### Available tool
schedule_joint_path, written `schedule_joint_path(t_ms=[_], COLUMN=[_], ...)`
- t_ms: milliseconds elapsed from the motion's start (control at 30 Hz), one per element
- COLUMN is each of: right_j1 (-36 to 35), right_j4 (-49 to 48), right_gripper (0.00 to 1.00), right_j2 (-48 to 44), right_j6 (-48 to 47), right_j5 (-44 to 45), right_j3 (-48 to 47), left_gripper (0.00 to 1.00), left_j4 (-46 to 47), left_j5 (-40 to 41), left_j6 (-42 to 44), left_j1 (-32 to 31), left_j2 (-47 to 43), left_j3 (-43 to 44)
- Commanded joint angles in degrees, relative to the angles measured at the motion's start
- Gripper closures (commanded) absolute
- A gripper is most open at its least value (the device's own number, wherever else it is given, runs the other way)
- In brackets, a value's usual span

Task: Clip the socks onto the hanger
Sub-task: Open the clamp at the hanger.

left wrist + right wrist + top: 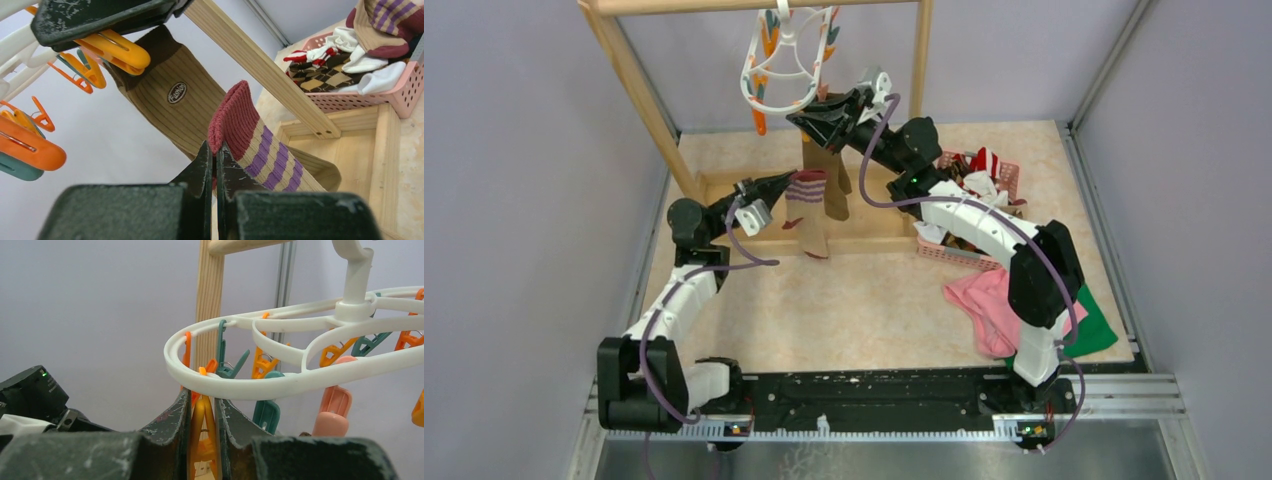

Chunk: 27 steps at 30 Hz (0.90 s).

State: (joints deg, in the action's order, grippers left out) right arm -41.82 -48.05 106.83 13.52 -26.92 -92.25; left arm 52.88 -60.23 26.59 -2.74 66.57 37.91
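Socks first: the tan striped sock [260, 145] is pinched by its maroon cuff in the left gripper [214, 150], jaws tight together on it. It's held up below the hanger [240, 385], right beside the olive-brown sock [150, 100]. That one hangs at the clips, so it looks like one is done. The right gripper [202, 402] is clamped on an orange clip [200, 435] under the ring. More socks are piled in the pink basket [350, 102], so I'd say early days.
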Motion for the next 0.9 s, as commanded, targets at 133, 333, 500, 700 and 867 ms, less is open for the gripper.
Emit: schedule_joint_path(t_ms=[133, 333, 500, 700, 867], right_j1=[0.30, 0.49, 0.44, 0.46, 0.44], right_j4=[-2.66, -2.51, -2.41, -2.66, -2.58], right_gripper=[1.00, 1.00, 1.00, 1.00, 1.00], right_j2=[-3.14, -2.55, -2.22, -1.91, -1.80], right_j6=[1.32, 1.80, 2.13, 2.56, 2.58], right_j5=[-2.94, -3.36, -3.63, -3.84, -3.84], right_j3=[-0.45, -1.06, -1.43, -1.70, -1.77], left_gripper=[1.00, 1.00, 1.00, 1.00, 1.00], left_j4=[20.35, 27.01, 28.05, 30.59, 29.39], left_j5=[-3.49, -0.77, 1.65, 3.23, 4.56], left_j6=[-12.30, -21.21, -25.04, -27.99, -29.11], left_j1=[0.63, 0.63, 0.55, 0.46, 0.01], left_j2=[5.90, 8.97, 10.51, 12.73, 13.59], left_j3=[5.55, 7.34, 8.41, 9.69, 10.73])
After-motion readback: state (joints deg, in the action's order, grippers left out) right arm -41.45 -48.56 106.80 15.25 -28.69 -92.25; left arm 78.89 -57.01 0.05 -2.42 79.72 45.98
